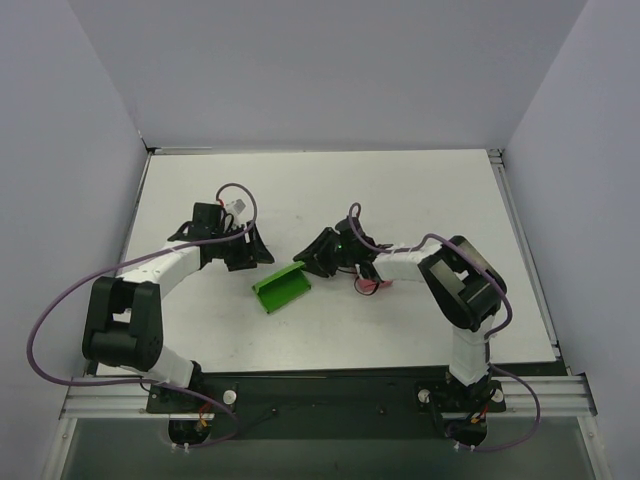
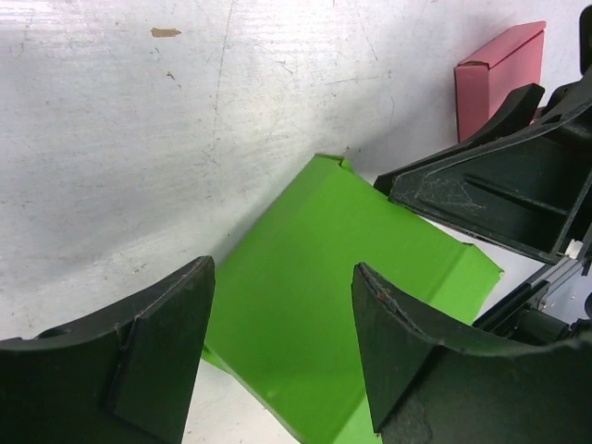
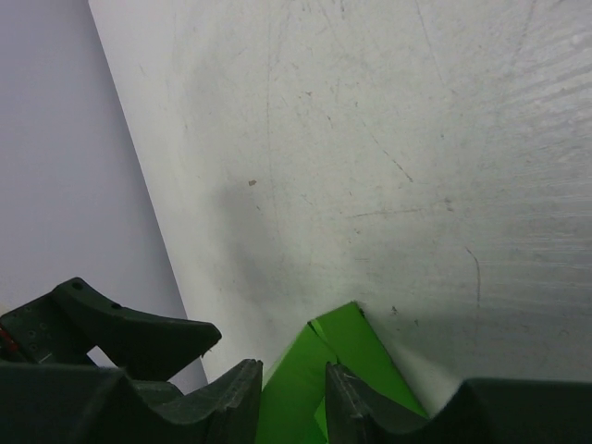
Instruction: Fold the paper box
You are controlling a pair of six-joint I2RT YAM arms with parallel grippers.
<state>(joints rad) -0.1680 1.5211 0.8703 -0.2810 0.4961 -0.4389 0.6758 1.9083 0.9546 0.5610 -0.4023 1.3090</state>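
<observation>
The bright green paper box (image 1: 281, 288) lies partly folded on the white table (image 1: 400, 190), between my two grippers. My left gripper (image 1: 260, 254) hovers just behind its left end. Seen from the left wrist, that gripper (image 2: 282, 342) is open, its fingers wide apart above the box's flat green panel (image 2: 342, 277). My right gripper (image 1: 304, 262) is at the box's right end. In the right wrist view, its fingers (image 3: 236, 398) stand a narrow gap apart with a raised green flap (image 3: 305, 370) between them. I do not see them pressing on the thin card.
A flat pink box (image 1: 370, 287) lies just right of the green one, under the right arm, and shows in the left wrist view (image 2: 495, 74). The right gripper's black body (image 2: 499, 185) is close to the left fingers. Grey walls enclose the table.
</observation>
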